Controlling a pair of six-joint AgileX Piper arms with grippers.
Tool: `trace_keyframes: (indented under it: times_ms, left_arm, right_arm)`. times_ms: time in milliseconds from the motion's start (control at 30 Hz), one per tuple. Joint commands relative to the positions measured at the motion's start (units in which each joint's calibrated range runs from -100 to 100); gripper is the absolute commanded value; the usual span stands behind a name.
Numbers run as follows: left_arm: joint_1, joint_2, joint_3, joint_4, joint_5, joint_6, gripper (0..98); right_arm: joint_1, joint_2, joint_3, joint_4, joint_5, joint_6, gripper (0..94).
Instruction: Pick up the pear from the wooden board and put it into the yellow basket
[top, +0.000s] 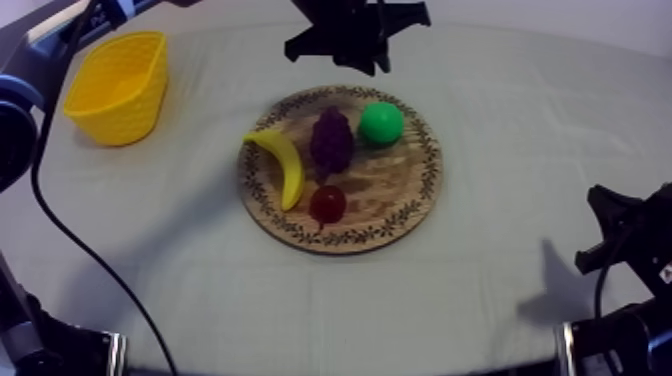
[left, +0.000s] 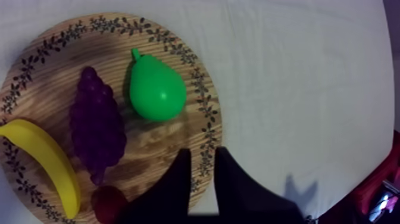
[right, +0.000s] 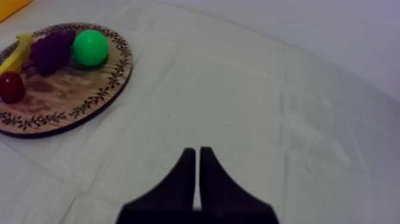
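The pear (left: 156, 92) on the far right of the board (left: 205, 113) looks light, stiff and slick (grip its fat belly); left gripper (left: 202, 156) hovers near, slightly open, right gripper (right: 197, 154) closed empty.

I count one round wooden board (top: 392, 192) and one yellow basket (top: 120, 112) on the one table (top: 530, 140). On the board I make out four toy fruits, one of each kind: one banana (top: 285, 165), one pear (top: 381, 123), one bunch of grapes (top: 331, 140) and one small red fruit (top: 327, 203). I also count two grippers, my left gripper (left: 202, 152) and my right gripper (right: 197, 150), each with two black fingers (right: 183, 182).
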Motion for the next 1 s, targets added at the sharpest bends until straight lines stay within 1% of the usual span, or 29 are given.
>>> trace_keyframes:
  times_ms: [0, 167, 333, 400, 500, 633, 767, 967]
  left_arm:
    - [0.09, 0.12, -0.07, 0.09, -0.09, 0.40, 29.4]
    - [0.17, 0.25, -0.27, 0.00, -0.06, 1.36, 41.1]
    - [0.09, 0.44, -0.46, -0.06, 0.50, 1.58, 53.3]
    - [0.08, 0.60, -0.68, -0.06, 0.16, 0.74, 58.8]
    - [0.07, 0.85, -0.88, 0.08, -0.81, -0.70, 71.0]
    - [0.05, 1.43, -0.56, -0.02, -1.19, -0.99, 83.0]
    - [-0.21, 2.78, -0.37, -0.19, -0.64, -0.49, 87.2]
    - [-0.68, 7.36, -3.96, -0.20, 1.12, -0.47, 88.5]
  right_arm:
    - [0.01, -0.04, 0.00, -0.01, 0.01, 0.00, 0.4]
    - [0.01, -0.04, 0.00, -0.01, 0.01, 0.00, 0.4]
    - [0.01, -0.04, 0.00, -0.01, 0.01, 0.00, 0.4]
    - [0.01, -0.04, 0.00, -0.01, 0.01, 0.00, 0.4]
    - [0.01, -0.04, 0.00, -0.01, 0.01, 0.00, 0.4]
    - [0.01, -0.04, 0.00, -0.01, 0.01, 0.00, 0.4]
    - [0.01, -0.04, 0.00, -0.01, 0.01, 0.00, 0.4]
    - [0.01, -0.04, 0.00, -0.01, 0.01, 0.00, 0.4]
